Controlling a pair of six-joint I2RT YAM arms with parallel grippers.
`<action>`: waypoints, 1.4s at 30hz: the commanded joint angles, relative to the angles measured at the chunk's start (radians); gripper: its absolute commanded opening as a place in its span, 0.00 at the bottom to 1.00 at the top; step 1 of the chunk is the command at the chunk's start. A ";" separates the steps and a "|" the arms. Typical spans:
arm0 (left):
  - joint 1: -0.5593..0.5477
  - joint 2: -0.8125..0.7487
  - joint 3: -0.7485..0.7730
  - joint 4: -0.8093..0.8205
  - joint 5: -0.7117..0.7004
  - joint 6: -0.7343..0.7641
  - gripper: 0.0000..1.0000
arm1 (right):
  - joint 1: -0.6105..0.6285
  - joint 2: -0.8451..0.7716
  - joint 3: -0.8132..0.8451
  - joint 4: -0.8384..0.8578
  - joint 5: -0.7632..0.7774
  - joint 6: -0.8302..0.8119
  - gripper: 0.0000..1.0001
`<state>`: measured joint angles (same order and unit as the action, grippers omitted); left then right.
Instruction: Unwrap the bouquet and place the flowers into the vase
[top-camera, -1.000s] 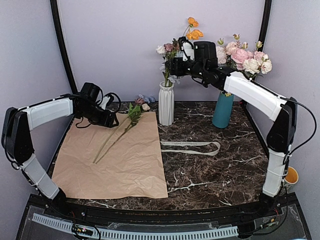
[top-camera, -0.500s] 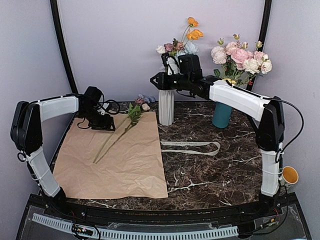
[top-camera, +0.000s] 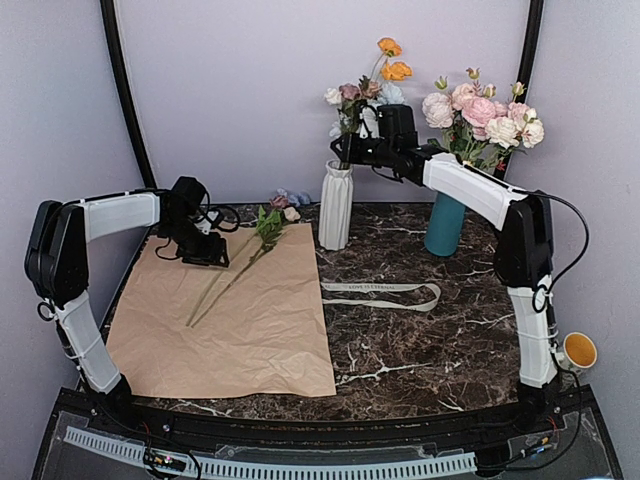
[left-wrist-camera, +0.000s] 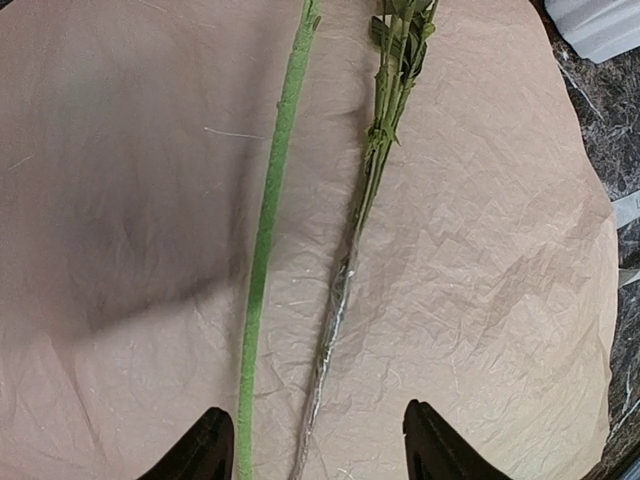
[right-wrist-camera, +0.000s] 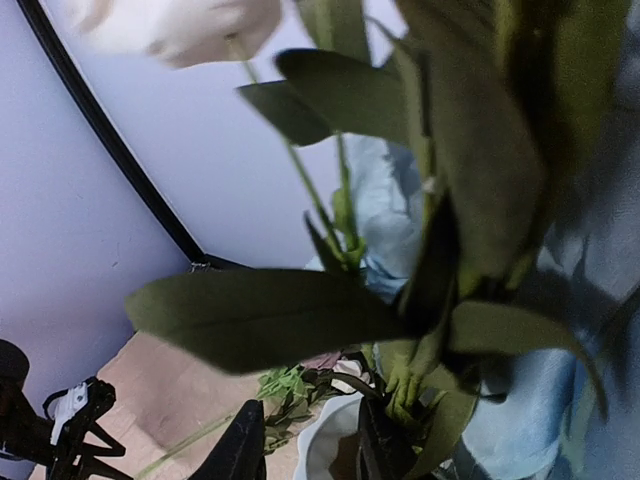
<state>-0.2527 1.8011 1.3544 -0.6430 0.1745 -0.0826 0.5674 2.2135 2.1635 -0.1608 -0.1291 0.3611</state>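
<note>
The bouquet lies unwrapped: its tan kraft paper (top-camera: 240, 320) is spread flat at the left. Two flowers (top-camera: 232, 278) lie on it, a fuzzy green stem (left-wrist-camera: 272, 210) and a foil-wrapped stem (left-wrist-camera: 340, 285). My left gripper (top-camera: 208, 252) (left-wrist-camera: 325, 452) hangs open just over the middle of the stems, with the foil stem between the jaws. The white ribbed vase (top-camera: 335, 208) holds orange, pink and pale blue flowers (top-camera: 372, 88). My right gripper (top-camera: 342, 152) (right-wrist-camera: 305, 442) sits among their stems above the vase rim (right-wrist-camera: 335, 445), open with a narrow gap and nothing between the tips.
A teal vase (top-camera: 445, 222) of pink and white roses (top-camera: 485, 110) stands right of the white vase. The cream ribbon (top-camera: 385, 291) lies loose on the marble. A small cup (top-camera: 580, 351) hangs at the right edge. Loose blossoms (top-camera: 288, 198) lie by the back wall.
My right gripper swung left past the vase, then came back to the stems, and its jaws narrowed. The left gripper drew back slightly to the left over the paper and closed a little.
</note>
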 joint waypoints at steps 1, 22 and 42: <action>0.021 -0.006 -0.002 -0.024 -0.022 0.001 0.61 | -0.011 0.016 0.035 0.047 -0.027 0.003 0.31; 0.042 0.116 -0.013 0.032 -0.005 0.040 0.41 | 0.030 -0.031 -0.061 0.083 -0.171 0.030 0.31; 0.042 0.085 -0.014 0.066 -0.070 0.056 0.00 | 0.074 -0.058 0.006 0.151 -0.282 0.054 0.35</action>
<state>-0.2131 1.9667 1.3388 -0.5571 0.1356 -0.0296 0.6224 2.2135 2.1300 -0.0841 -0.3649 0.4030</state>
